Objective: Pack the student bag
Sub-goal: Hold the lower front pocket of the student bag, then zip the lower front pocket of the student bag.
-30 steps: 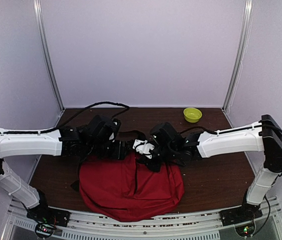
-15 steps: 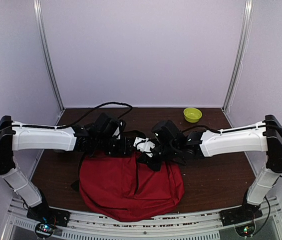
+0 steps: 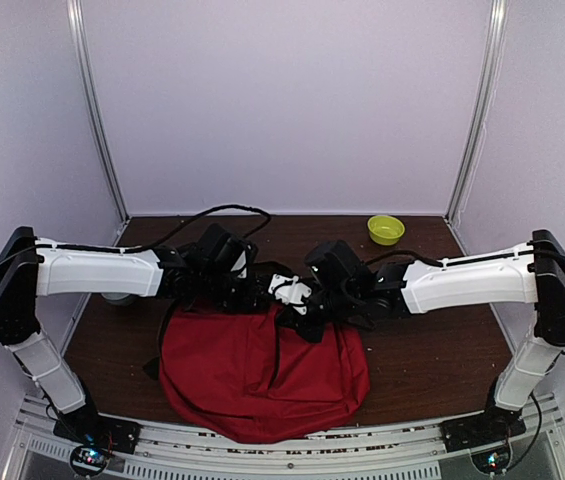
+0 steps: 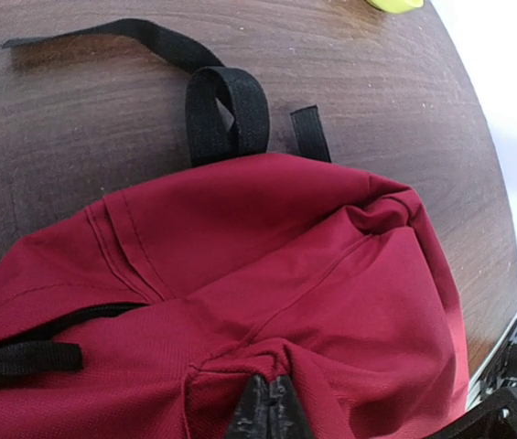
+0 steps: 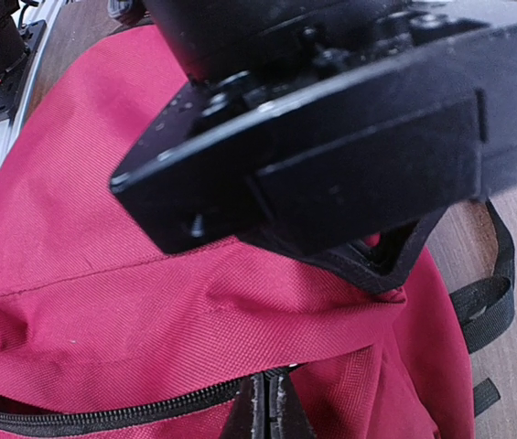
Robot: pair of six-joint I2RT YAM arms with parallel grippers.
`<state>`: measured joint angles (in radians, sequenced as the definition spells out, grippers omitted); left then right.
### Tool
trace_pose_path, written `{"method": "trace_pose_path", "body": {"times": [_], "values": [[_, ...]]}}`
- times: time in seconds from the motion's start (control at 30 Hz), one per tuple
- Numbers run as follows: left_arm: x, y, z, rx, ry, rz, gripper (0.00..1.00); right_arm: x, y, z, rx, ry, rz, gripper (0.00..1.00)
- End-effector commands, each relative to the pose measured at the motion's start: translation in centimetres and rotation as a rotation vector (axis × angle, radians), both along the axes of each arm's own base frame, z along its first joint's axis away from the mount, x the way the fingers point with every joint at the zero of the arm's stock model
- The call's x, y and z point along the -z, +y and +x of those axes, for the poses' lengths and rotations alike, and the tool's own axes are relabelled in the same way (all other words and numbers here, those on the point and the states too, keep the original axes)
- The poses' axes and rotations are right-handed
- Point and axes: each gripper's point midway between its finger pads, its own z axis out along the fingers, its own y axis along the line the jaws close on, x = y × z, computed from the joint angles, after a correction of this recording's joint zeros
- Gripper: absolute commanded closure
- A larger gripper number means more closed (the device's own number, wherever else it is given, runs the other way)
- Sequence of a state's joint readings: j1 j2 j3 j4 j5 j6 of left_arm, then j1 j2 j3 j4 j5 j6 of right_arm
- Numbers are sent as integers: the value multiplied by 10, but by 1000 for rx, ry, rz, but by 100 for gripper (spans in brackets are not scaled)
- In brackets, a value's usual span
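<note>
You had the left tool (image 4: 270, 410) and the right tool (image 5: 265, 403) each pinched shut on bag (image 3: 262, 378) fabric at its tip.

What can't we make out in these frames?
- Top view: left fingers and right fingers, hidden under the wrists over the student bag.
- Right wrist view: what the shut right fingers pinch at the zipper; their tips cover it. The left arm's housing blocks the upper frame.
- Left wrist view: yellow bowl, cut off by the top edge.
- Bag contents: no view looks inside.
</note>
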<state>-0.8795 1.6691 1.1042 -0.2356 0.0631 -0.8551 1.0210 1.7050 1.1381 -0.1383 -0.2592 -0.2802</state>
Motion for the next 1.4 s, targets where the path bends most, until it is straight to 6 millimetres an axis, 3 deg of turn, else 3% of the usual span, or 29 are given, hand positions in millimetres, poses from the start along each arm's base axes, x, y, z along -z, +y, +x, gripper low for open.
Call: {"method": "trace_pose_path", "body": {"times": [0.0,0.2,0.57,1.03,1.37], "values": [[-11,-17,1,33,-11,-72,100,-16,0,-7,-14,8,42,100],[-13,-15,6,6,-33,-71,100,-14,-2,-17,-45,39,14,100],[-5,-11,12,-22,-42,-31,100,-23,-6,-58,-105,70,35,100],[-7,-10,13,-21,-51,-26,100,-8,-2,-97,-147,135,15,100],[-6,-5,10,-16,-59,-24,100,0,-3,-105,-127,164,16,100]]}}
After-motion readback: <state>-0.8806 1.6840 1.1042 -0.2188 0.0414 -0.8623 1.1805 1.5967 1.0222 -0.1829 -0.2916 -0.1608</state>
